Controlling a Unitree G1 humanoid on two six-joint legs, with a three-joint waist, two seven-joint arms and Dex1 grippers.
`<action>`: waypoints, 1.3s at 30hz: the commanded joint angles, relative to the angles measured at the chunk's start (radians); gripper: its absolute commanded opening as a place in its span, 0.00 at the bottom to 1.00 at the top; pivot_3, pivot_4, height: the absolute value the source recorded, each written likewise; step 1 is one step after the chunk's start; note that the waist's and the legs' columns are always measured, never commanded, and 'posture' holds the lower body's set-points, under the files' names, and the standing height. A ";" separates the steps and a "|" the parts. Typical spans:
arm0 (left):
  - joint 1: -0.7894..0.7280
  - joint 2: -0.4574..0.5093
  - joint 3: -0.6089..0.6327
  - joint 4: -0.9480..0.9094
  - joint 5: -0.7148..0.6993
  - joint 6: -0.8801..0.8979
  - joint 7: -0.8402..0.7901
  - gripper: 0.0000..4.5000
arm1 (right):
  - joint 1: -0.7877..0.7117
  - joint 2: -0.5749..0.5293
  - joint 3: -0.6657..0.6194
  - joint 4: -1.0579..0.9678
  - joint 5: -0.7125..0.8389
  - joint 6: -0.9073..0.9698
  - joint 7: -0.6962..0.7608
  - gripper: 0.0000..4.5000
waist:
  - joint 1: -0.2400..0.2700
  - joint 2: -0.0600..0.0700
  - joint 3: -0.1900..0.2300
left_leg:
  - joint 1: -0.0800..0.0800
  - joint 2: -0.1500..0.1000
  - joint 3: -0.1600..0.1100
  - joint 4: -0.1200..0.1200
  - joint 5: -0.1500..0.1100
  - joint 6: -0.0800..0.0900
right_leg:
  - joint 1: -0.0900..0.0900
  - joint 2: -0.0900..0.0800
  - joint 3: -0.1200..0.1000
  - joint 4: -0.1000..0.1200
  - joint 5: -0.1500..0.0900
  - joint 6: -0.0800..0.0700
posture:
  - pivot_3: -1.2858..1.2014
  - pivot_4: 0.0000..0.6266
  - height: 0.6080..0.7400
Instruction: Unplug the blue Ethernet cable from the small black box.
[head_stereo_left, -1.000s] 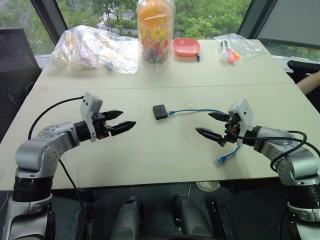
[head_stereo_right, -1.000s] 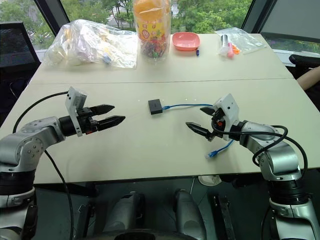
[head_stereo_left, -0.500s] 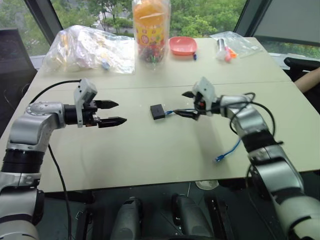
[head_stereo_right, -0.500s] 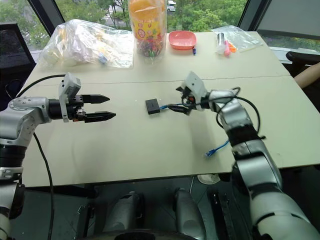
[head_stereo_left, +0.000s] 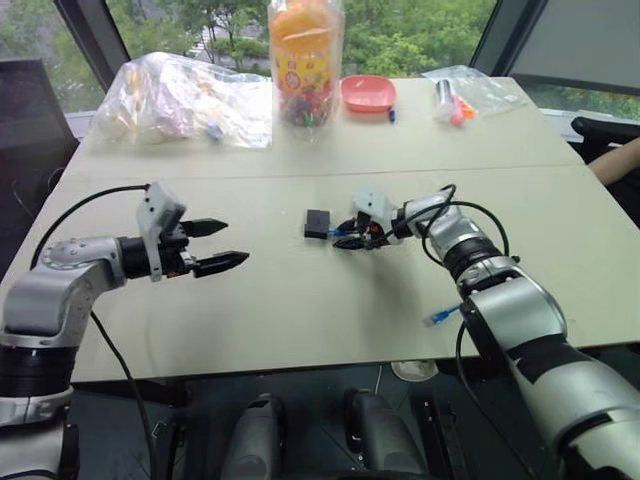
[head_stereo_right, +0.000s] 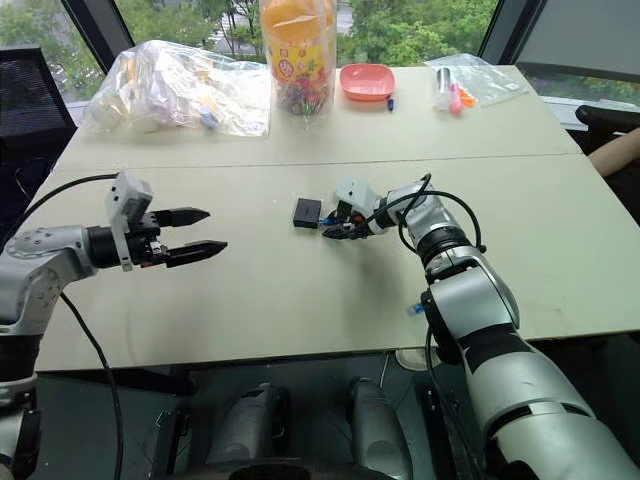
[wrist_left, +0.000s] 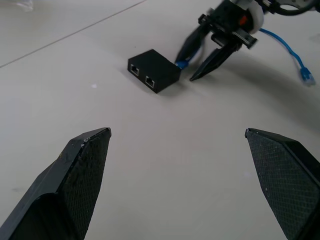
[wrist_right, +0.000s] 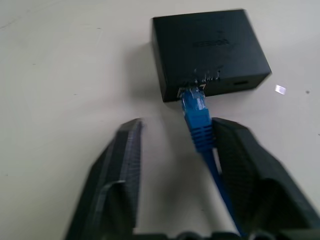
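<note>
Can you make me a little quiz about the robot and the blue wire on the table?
1. True or false: the thin bright-blue Ethernet cable is plugged into the small matte-black plastic box.
2. Which gripper is right beside the plug: the left gripper or the right gripper?
3. What is the box resting on?
A. The pale beige table
B. The pink dish
C. The clear plastic bag

Key
1. True. The blue plug sits in the box's port.
2. The right gripper. The cable runs between its two black fingers, against one finger. The left gripper waits open, far from the box.
3. A.
</note>
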 joint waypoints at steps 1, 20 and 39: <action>-0.024 0.000 0.015 -0.005 0.005 -0.016 0.017 1.00 | -0.006 0.014 -0.012 0.022 -0.036 -0.028 -0.050 0.01 | -0.006 0.000 0.000 | 0.002 0.000 0.000 0.000 0.000 0.000 | 0.002 0.000 0.000 0.000 0.000 0.000 | 0.52 0.24 1.00; -0.700 -0.347 -0.057 0.961 0.099 -0.193 -0.154 1.00 | 0.264 -0.200 -0.032 -0.569 -0.311 -0.381 -0.781 0.00 | -0.023 0.000 0.000 | -0.001 -0.002 0.001 -0.007 0.001 -0.001 | -0.002 0.000 0.002 -0.002 0.001 0.007 | 0.52 0.24 1.00; -0.986 -0.542 0.007 1.391 0.266 -0.439 -0.140 1.00 | 0.310 -0.181 0.010 -0.709 -0.403 -0.359 -0.885 0.00 | -0.021 -0.001 0.000 | -0.002 -0.002 0.001 -0.008 0.001 0.000 | -0.002 0.001 0.003 -0.003 0.001 0.007 | 0.52 0.24 1.00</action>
